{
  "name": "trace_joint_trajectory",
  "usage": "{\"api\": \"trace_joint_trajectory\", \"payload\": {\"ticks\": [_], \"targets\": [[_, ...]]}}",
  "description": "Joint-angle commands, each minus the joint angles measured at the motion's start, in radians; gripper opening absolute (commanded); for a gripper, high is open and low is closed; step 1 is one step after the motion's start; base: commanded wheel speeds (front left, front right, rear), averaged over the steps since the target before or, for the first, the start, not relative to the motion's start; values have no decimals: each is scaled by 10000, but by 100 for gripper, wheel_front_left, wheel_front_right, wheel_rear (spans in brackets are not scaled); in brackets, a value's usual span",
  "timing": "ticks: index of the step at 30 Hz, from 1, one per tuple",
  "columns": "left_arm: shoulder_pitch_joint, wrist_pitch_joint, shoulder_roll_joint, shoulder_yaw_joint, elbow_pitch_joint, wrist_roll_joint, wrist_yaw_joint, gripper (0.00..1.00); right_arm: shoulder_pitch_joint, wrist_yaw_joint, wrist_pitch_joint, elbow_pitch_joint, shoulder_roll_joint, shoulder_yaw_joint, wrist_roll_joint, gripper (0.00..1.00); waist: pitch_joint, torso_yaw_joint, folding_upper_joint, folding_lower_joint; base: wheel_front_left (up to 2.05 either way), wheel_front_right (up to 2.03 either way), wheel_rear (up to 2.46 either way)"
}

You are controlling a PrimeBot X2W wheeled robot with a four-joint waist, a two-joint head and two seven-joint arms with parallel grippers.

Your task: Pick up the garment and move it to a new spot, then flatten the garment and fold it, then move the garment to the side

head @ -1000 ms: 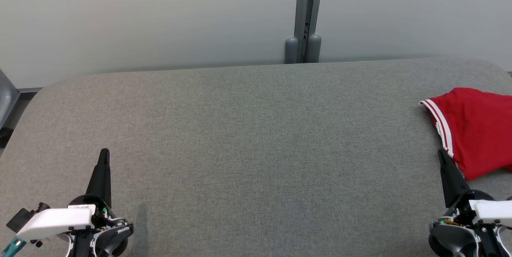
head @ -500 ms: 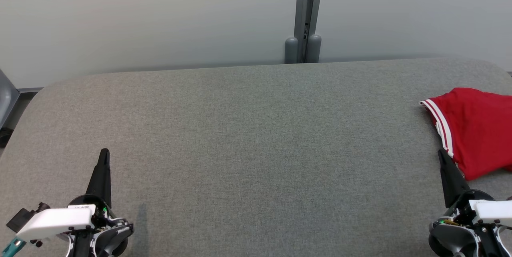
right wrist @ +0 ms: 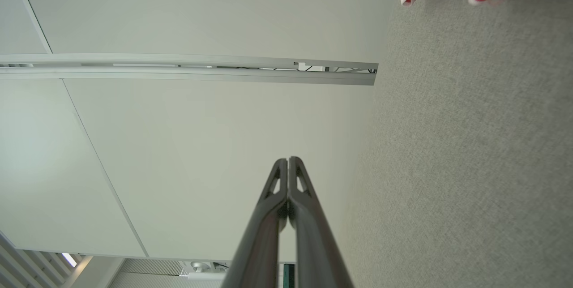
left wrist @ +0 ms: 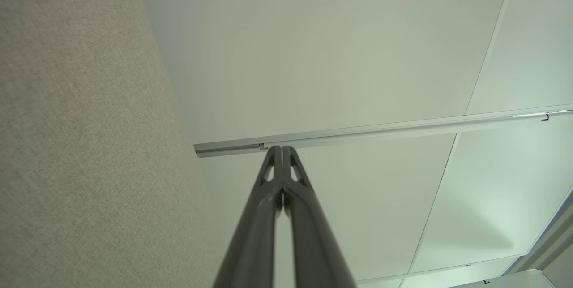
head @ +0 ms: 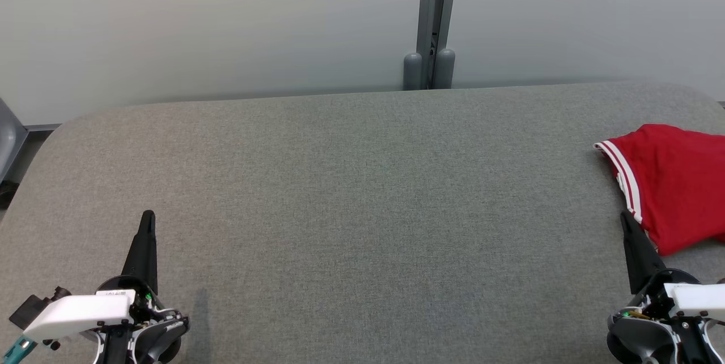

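At the lower left of the head view we see the left gripper, two long dark fingers below a white-cased wrist. They are pressed together to a single point with nothing between them. The left wrist view confirms it, the tips meeting in front of a pale panelled wall.

Across the middle stretches the broad table covered in grey woven fabric, its far corners rounded. Behind it a grey metal post rises up the wall, with rounded grey caps at its foot.

At the lower right stands the right gripper, its fingers likewise drawn tight together and holding nothing.

Just beside its tip, at the table's far right, lies the red fabric garment, partly cut off by the frame edge. It is loosely heaped in soft folds, not spread flat. Its near-left hem carries a trim of white stripes with a thin red line between them. In the right wrist view that striped hem sits in the upper right corner, apart from the fingers.

We count one garment, two white stripes on its trim, two grippers of two fingers each, one table, one post and two caps.
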Motion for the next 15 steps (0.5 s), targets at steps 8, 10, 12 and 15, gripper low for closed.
{"api": "trace_joint_trajectory", "payload": {"ticks": [8, 10, 12, 15], "targets": [[-97, 39, 18, 45, 2, 1, -40, 0, -45, 7, 17, 22, -83, -10, 23, 0, 0, 0, 0, 0, 0, 0, 0], [-97, 39, 18, 45, 2, 2, -40, 0, -45, 7, 17, 22, -84, -9, 23, 0, 0, 0, 0, 0, 0, 0, 0], [-97, 40, 18, 45, 2, 2, -40, 0, -45, 7, 17, 22, -84, -10, 23, 0, 0, 0, 0, 0, 0, 0, 0], [-97, 40, 18, 46, 2, 4, -40, 0, -45, 7, 17, 22, -84, -9, 23, 0, 0, 0, 0, 0, 0, 0, 0]]}}
